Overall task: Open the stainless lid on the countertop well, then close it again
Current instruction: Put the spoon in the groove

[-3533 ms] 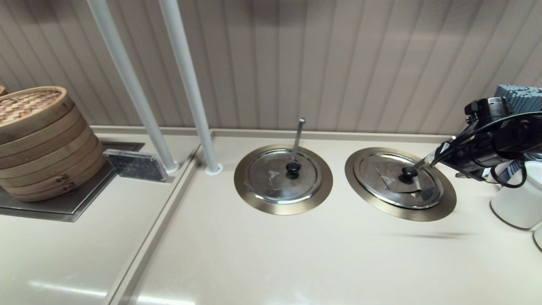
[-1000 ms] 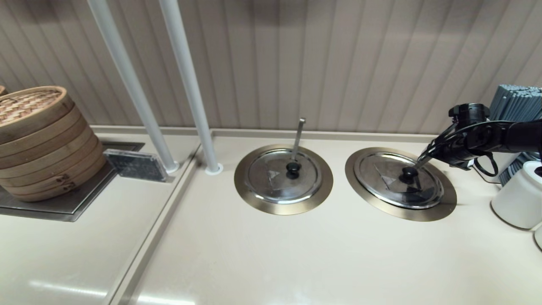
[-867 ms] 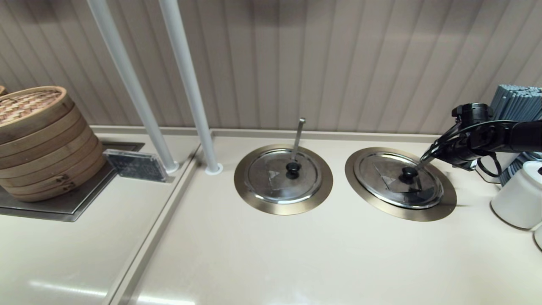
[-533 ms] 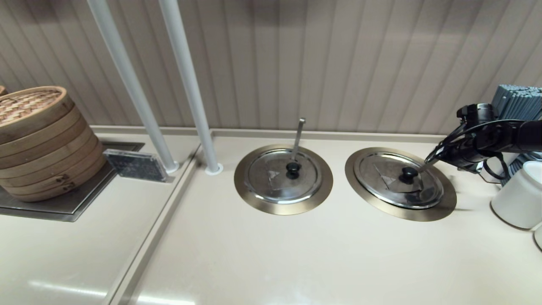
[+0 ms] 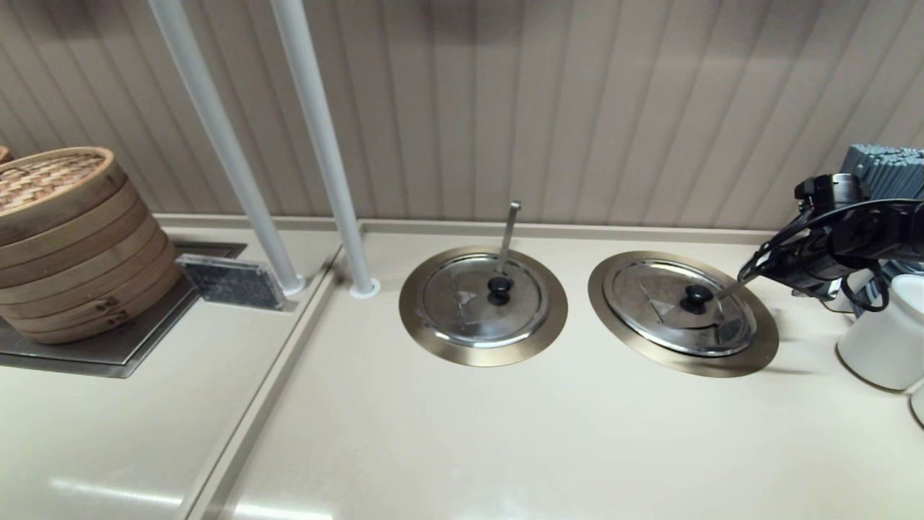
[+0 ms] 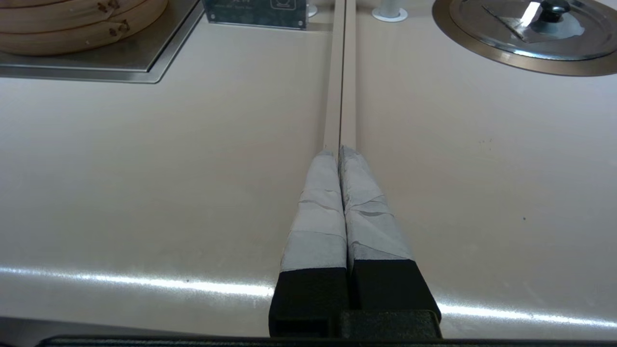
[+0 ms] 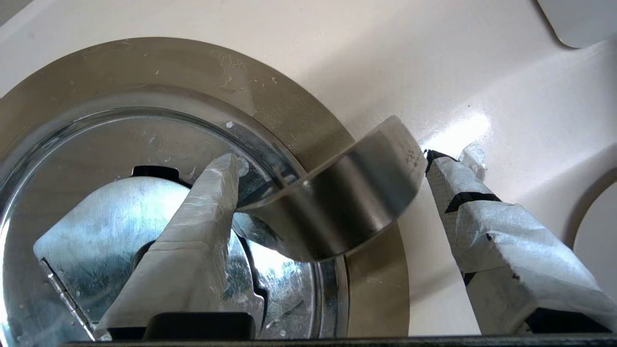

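The stainless lid [image 5: 668, 307] lies flat and closed on the countertop well, inside the bronze flange [image 5: 759, 348]. Its black knob [image 5: 697, 295] is free. The flat ladle handle [image 5: 730, 287] slants out toward my right gripper [image 5: 752, 271], which hovers at the lid's right rim. In the right wrist view the right gripper [image 7: 349, 156] is open, and the ladle handle's end [image 7: 347, 202] passes between its taped fingers [image 7: 193, 241] above the lid [image 7: 96, 217] and flange [image 7: 289, 111]. My left gripper [image 6: 340, 150] is shut and empty, parked low over the counter.
The twin lid [image 5: 469, 303] with the upright ladle handle sits in its own well to the left. A bamboo steamer [image 5: 65, 238] stands far left, with two white poles [image 5: 317, 144] behind. A white container [image 5: 881, 339] and grey sticks [image 5: 884, 170] crowd the right arm.
My right arm has drawn back to the right, away from the lid's knob. The lid stays flat on the well. The left arm has not moved.
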Available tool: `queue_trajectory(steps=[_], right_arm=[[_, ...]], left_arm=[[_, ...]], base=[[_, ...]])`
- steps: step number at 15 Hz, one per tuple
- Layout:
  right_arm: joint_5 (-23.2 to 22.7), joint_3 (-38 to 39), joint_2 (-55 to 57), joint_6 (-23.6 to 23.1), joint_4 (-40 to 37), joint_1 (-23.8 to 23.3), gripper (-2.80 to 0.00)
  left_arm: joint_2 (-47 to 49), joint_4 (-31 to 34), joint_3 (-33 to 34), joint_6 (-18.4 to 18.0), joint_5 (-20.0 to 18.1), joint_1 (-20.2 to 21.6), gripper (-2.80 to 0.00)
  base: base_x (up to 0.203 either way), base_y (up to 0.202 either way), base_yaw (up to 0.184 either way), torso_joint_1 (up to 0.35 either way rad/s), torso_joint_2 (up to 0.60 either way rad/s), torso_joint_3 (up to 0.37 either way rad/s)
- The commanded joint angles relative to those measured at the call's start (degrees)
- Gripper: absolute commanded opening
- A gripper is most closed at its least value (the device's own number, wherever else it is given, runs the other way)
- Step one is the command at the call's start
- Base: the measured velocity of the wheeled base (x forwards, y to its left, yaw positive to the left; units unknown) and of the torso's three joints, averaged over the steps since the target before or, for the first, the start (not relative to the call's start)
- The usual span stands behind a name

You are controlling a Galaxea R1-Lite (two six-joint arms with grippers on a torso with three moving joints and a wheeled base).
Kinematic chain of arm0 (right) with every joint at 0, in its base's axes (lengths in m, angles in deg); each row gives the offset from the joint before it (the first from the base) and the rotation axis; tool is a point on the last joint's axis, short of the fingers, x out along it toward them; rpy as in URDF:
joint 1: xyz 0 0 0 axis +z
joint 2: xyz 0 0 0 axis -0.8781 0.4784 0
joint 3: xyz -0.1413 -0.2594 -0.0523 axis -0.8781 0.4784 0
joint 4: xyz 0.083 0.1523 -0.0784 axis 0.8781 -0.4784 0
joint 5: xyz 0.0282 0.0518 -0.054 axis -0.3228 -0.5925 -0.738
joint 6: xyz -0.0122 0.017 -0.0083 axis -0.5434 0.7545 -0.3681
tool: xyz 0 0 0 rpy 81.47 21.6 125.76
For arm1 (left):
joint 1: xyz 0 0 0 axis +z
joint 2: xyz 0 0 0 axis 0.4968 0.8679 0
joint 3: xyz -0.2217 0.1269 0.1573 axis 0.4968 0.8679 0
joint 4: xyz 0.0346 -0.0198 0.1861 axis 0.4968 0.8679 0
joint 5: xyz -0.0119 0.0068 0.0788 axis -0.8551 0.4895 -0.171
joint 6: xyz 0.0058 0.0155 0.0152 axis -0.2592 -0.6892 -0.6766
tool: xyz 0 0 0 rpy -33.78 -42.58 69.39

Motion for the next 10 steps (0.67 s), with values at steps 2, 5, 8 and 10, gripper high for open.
queue_trajectory(steps=[2, 5, 8, 10], right_arm=[[-0.1, 2.4, -1.9, 0.1, -0.1, -0.4, 0.00], [-2.0, 5.3, -3.8, 0.1, 0.1, -0.8, 0.00], [-2.2, 4.4, -2.1, 0.0, 0.4, -1.2, 0.00], [-2.1, 1.7, 0.2, 0.0, 1.0, -1.2, 0.00]], left_arm=[[0.0, 0.1, 0.0, 0.0, 0.0, 0.0, -2.80], [0.0, 0.0, 0.0, 0.0, 0.0, 0.0, -2.80], [0.0, 0.0, 0.0, 0.0, 0.0, 0.0, -2.80], [0.0, 0.0, 0.0, 0.0, 0.0, 0.0, -2.80]], base=[[0.000, 0.000, 0.000, 0.000, 0.00, 0.000], [0.000, 0.000, 0.000, 0.000, 0.00, 0.000], [0.000, 0.000, 0.000, 0.000, 0.00, 0.000], [0.000, 0.000, 0.000, 0.000, 0.00, 0.000]])
